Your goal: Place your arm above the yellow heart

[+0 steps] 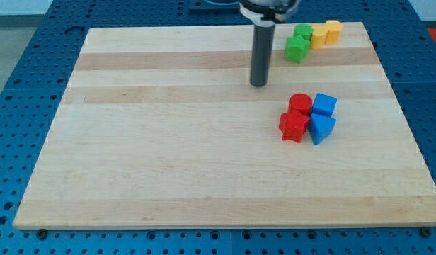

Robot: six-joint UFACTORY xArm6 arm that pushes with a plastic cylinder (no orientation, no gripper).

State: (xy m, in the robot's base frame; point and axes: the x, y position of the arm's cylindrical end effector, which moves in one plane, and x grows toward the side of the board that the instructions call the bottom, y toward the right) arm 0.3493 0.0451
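My tip (258,84) rests on the bench (168,156), left of and below the green star (296,49). The yellow heart (333,32) sits close to other blocks, top right. The tool holds nothing.

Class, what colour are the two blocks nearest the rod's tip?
Red and green, right of my tip.

Yellow heart (333,32) sits flat at upper right of frame, near board's top edge, touching a second yellow block (318,36) on its right.
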